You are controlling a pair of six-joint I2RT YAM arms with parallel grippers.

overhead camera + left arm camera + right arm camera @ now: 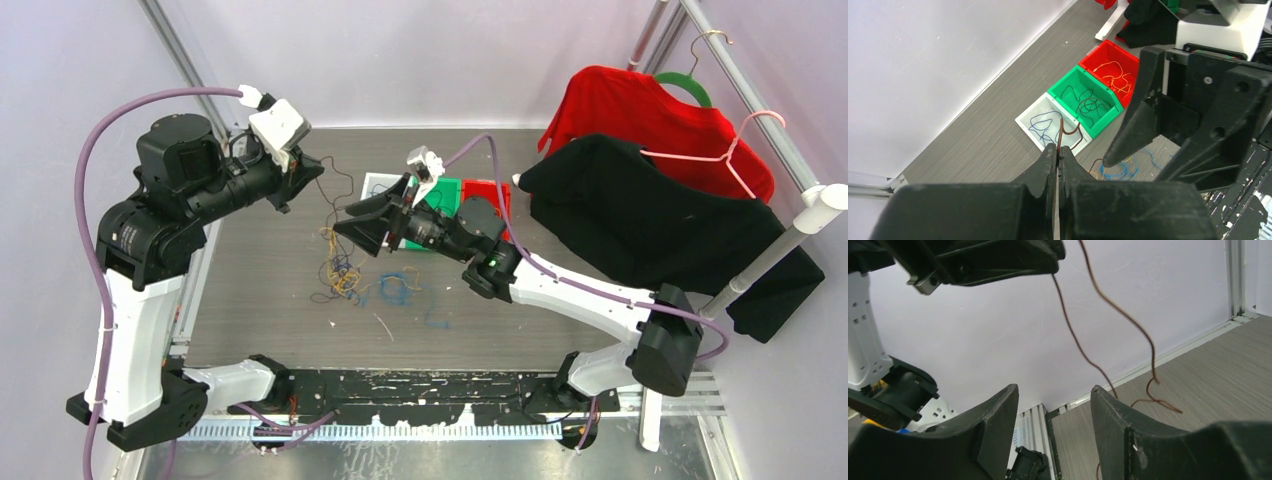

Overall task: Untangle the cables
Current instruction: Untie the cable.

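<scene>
Left gripper (1058, 152) pinched shut on brown cable (1061, 132), raised left of green bin (1107, 120). Right gripper (1053, 395) parted, holding nothing, partly hiding that bin from overhead. Cable pile (345, 275) left of bin; individual strands indistinct.

The grey wood-grain table (260, 290) carries a loose tangle of cables (340, 275) near its middle. Blue, orange-yellow, dark. At the far side, in a row, sit a white bin (1024, 121), a green bin (1063, 85) and a red bin (1098, 50).

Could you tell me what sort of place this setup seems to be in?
Probably a robotics lab test cell: two robot arms bolted to a grey table, plain walls on metal framing, and coloured bins holding sorted cables.
</scene>
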